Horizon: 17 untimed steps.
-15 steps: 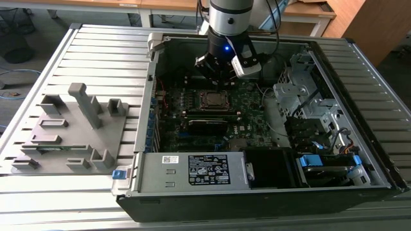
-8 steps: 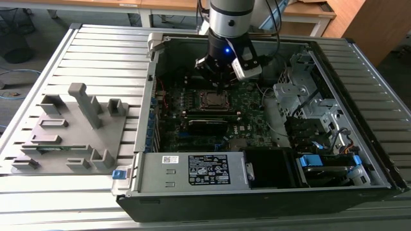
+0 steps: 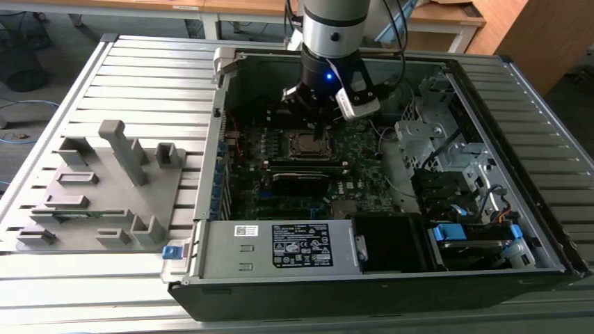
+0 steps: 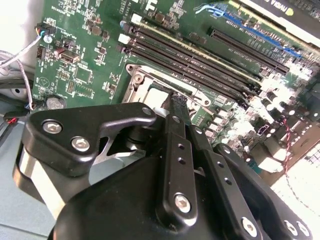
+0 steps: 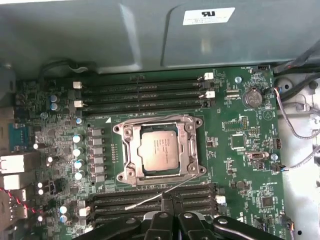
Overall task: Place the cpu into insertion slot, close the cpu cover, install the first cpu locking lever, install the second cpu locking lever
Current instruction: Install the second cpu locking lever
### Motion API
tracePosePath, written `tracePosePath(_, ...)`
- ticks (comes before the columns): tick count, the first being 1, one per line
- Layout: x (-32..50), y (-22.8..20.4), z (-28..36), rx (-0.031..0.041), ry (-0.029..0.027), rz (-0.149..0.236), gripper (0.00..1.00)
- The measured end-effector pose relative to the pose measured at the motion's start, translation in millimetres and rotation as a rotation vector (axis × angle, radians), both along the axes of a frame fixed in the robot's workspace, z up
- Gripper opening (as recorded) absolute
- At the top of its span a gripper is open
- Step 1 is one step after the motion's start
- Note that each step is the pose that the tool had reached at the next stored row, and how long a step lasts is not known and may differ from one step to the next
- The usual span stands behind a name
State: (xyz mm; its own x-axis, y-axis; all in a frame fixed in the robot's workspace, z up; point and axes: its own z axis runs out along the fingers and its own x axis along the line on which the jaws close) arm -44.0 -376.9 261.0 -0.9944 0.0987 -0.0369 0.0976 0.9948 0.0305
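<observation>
The gripper [image 5: 172, 212] enters the first wrist view at the bottom centre, cut off by the frame edge; its two black fingers [image 4: 176, 131] lie pressed together with no gap and nothing between them, and their tips are partly hidden behind the gripper body in the second wrist view. The cpu [image 5: 158, 152] sits in the socket at the centre of the first wrist view, with fine print on its metal top too small to make out. The cpu cover [image 5: 159, 126] lies closed as a silvery frame around the chip. A thin locking lever [image 5: 160, 195] runs obliquely from the socket's lower right corner toward the lower centre, raised off the board; its far end lies well past the fingertips, to their left. In the exterior view the arm hides the upper part of the motherboard [image 3: 371, 156], and the socket [image 3: 307, 144] appears just below the gripper at frame centre. A white label [image 5: 209, 15] on the grey chassis panel at the top carries a mark, otherwise unclear
</observation>
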Motion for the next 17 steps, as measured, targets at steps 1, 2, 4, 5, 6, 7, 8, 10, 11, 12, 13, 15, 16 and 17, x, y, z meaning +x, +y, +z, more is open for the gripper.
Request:
tracePosePath(1, 0.0, -0.2, -0.1, 0.0001, 0.0000, 0.000, 0.11)
tracePosePath(2, -0.1, -0.4, -0.3, 0.0002, -0.0001, 0.000, 0.11)
tracePosePath(4, -0.8, -0.8, -0.3, -0.0002, -0.0001, 0.002, 0.11)
tracePosePath(5, -1.4, -1.0, -0.4, -0.0002, -0.0003, 0.004, 0.11)
tracePosePath(6, -2.1, -1.3, -0.6, -0.0002, -0.0005, 0.007, 0.11)
tracePosePath(7, -2.8, -1.5, -0.8, -0.0001, -0.0007, 0.009, 0.11)
tracePosePath(8, -3.6, -1.8, -1.1, -0.0001, -0.0009, 0.011, 0.11)
tracePosePath(10, -5.2, -2.4, -2.1, -0.0001, -0.0014, 0.015, 0.11)
tracePosePath(11, -5.8, -2.8, -2.8, -0.0002, -0.0014, 0.017, 0.11)
tracePosePath(12, -6.1, -3.2, -3.5, -0.0003, -0.0015, 0.020, 0.11)
tracePosePath(13, -6.3, -3.7, -4.3, -0.0002, -0.0016, 0.023, 0.11)
tracePosePath(15, -7.0, -4.1, -5.3, -0.0001, -0.0017, 0.030, 0.11)
tracePosePath(16, -7.1, -4.3, -5.8, -0.0002, -0.0016, 0.034, 0.11)
tracePosePath(17, -7.4, -4.5, -6.3, -0.0002, -0.0017, 0.038, 0.11)
